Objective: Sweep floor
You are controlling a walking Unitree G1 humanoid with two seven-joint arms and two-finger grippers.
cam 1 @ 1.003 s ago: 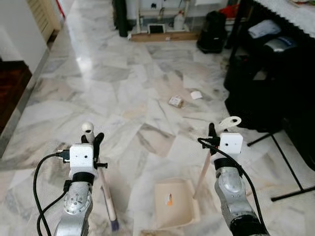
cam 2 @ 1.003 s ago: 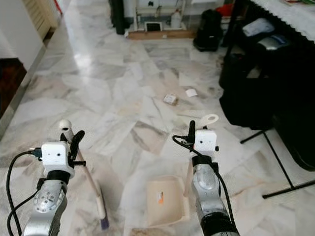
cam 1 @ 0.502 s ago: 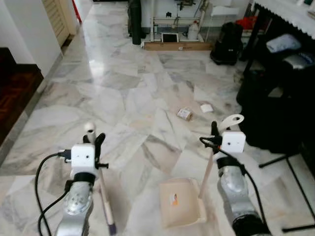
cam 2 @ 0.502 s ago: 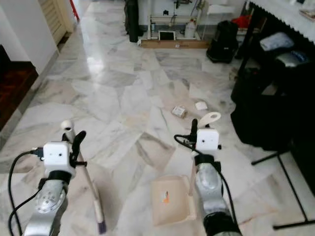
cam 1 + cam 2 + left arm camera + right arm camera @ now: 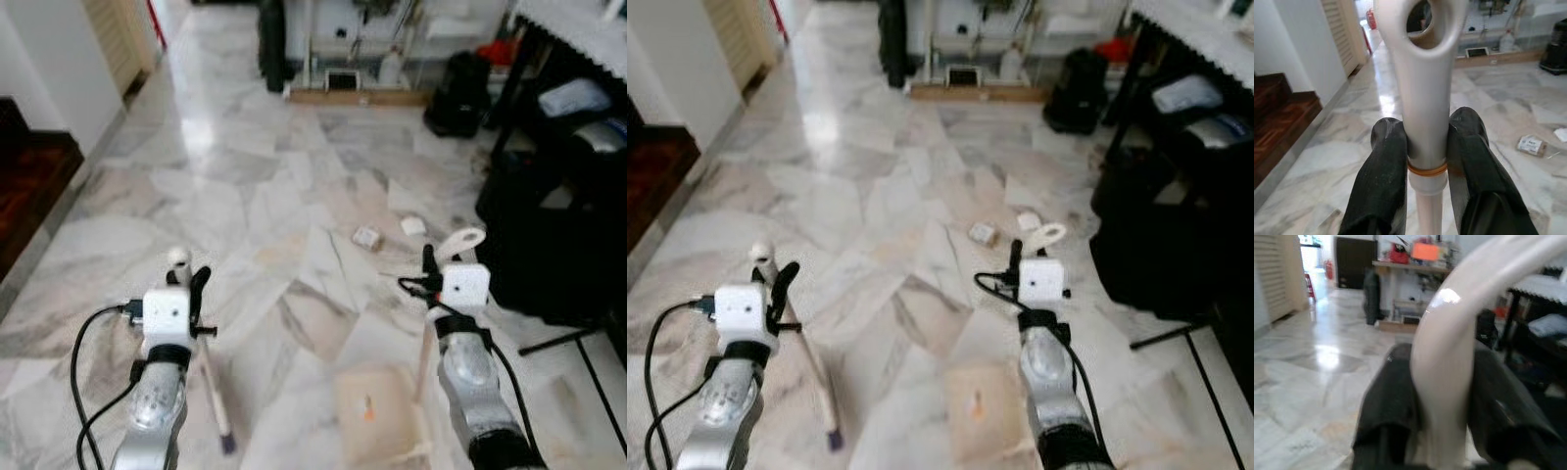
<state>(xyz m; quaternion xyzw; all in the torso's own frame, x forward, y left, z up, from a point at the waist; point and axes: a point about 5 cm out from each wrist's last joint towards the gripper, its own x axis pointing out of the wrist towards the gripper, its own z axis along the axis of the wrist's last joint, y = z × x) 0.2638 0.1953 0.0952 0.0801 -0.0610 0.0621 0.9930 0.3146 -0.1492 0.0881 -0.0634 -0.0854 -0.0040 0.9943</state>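
The left gripper (image 5: pixel 1425 147) is closed on the broom handle (image 5: pixel 1422 98) just below its hanging loop — the broom (image 5: pixel 211 392) slants down to the marble floor (image 5: pixel 245 196), its dark bristles near the robot. The right gripper (image 5: pixel 1442 396) clamps the pale dustpan handle (image 5: pixel 1449 357); the dustpan (image 5: pixel 377 421) rests on the floor between the arms, nearer the right one. Farther out lie a small crumpled packet (image 5: pixel 367 237) and a white scrap (image 5: pixel 412 225), just beside each other. Dark bags (image 5: pixel 549 235) stand at the right.
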